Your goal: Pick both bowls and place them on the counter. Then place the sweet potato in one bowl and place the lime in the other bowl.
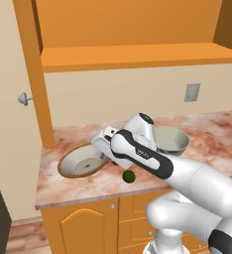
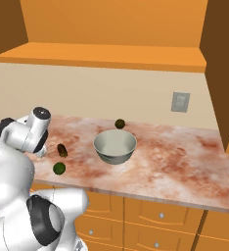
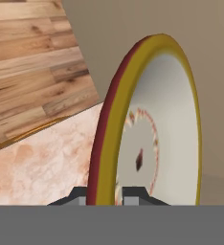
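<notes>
While the tool straddles the rim of the cream bowl, one fingertip inside the wall and one outside, the bowl is held above the surface near its left end, tipped up slightly on the tool's side. The fingers are nearly closed, with just the rim between them, holding it. A rim pinch suits a wide shallow bowl that the fingers could never span, which explains the sideways wrist.

The grey-green bowl stands upright further right, apart from the first, so only that bowl appears to be down, and setting down the cream one and the fruit steps remain. The lime lies near the front edge, just right of the cream bowl. In the right base view the sweet potato rests just behind it, close beside the arm. A duller olive ball lies by the back wall and is not wanted.

Both targets are within short reach, so I judge lowering the cream bowl to the counter comes next, then releasing.
</notes>
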